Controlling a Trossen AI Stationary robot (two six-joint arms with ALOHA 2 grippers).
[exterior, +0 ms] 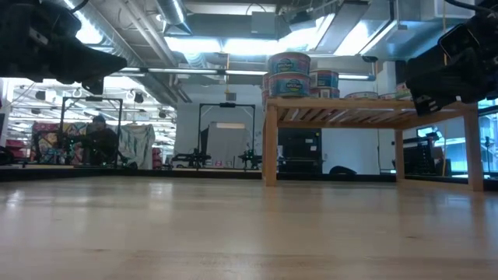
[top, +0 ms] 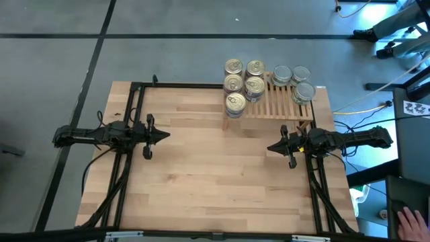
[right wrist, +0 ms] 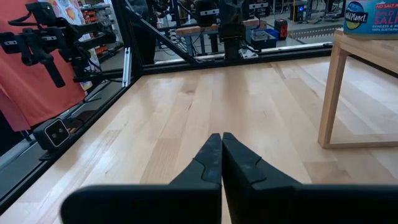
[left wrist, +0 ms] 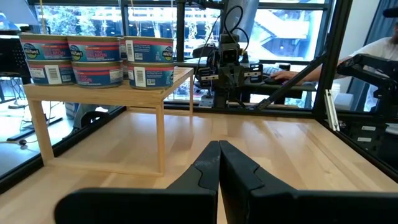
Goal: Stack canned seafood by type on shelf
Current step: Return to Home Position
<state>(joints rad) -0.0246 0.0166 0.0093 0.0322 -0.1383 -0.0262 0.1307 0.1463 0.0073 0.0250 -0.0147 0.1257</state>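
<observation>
While left gripper [top: 166, 135] waits at table's left side, jaws shut and empty, gold-top cans [top: 236, 84] sit stacked on shelf [top: 269, 104] left end, silver-top cans [top: 296, 81] right end. Right gripper [top: 271, 147] shut, empty. Stacking looks done.

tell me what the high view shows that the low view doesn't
High view only: the round metal tins' tops, gold pull-tab ones at the left end of the light wooden slatted shelf, plain silver-grey ones at the right end; left gripper and right gripper facing each other. Low view only: the tins' printed side labels, stacked two high, and the shelf's legs. Both: shelf, tins, dark arms.
</observation>
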